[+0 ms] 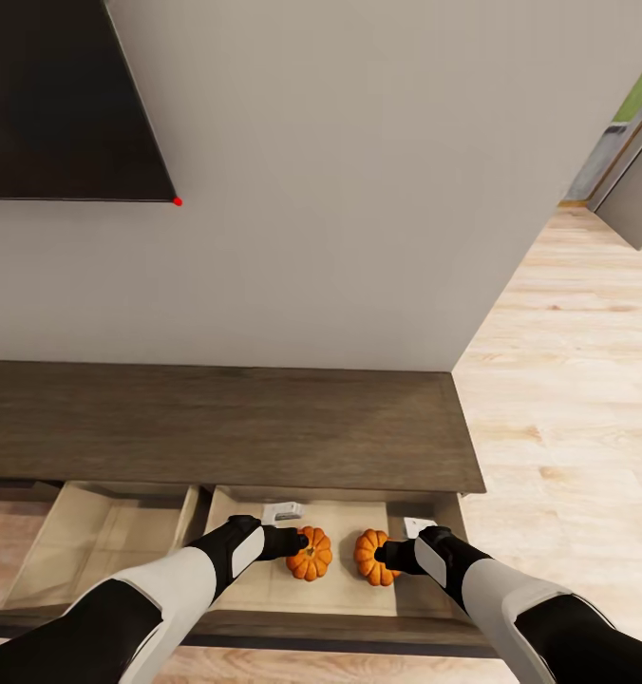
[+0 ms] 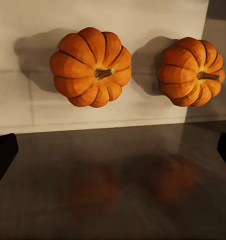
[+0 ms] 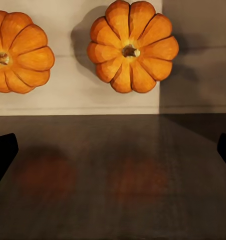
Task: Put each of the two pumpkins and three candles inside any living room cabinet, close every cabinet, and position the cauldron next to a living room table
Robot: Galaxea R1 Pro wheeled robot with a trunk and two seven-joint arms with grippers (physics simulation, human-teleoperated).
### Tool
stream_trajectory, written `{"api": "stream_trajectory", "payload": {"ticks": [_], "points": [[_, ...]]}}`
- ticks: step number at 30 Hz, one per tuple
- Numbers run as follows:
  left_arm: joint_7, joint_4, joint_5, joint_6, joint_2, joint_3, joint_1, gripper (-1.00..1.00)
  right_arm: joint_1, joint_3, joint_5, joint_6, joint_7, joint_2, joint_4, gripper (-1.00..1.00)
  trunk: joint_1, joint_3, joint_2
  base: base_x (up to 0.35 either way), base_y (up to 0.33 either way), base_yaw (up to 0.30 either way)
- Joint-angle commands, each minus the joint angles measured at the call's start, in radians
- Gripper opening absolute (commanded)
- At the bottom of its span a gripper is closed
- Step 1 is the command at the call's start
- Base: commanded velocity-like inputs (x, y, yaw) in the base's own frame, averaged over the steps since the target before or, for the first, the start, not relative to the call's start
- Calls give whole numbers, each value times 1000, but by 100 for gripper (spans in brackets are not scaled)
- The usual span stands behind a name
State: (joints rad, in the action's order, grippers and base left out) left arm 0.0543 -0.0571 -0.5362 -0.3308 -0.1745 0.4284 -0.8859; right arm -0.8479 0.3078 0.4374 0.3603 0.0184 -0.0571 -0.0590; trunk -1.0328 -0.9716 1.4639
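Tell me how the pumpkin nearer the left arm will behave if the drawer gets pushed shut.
The left pumpkin sits stem-up on a broad, flattish base on the drawer floor, so it will probably stay put or slide rather than tip. Its ribbed, round sides suggest it could roll if jolted hard. It lies close to the other pumpkin, so they might bump.

Even, bright render; pumpkins (image 2: 91, 66) cast soft shadows, dim reflections below.

No readable text, label, brand, number or sign found anywhere: none on the two pumpkins (image 1: 310, 555) (image 1: 372, 558), none on the cabinet (image 1: 226, 427) top or inside its open drawers, none on the dark screen (image 1: 55, 95) above the cabinet.
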Motion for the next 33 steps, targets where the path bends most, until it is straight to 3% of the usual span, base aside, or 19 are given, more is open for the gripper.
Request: {"api": "stream_trajectory", "payload": {"ticks": [1, 33], "points": [[1, 0, -8, -3, 0, 9, -1, 100, 0, 9, 6, 6, 2, 0, -1, 100, 4, 3, -7, 0, 0, 0], [1, 1, -8, -7, 0, 8, -1, 100, 0, 10, 6, 9, 2, 0, -1, 100, 127, 103, -231, 0, 0, 0]]}}
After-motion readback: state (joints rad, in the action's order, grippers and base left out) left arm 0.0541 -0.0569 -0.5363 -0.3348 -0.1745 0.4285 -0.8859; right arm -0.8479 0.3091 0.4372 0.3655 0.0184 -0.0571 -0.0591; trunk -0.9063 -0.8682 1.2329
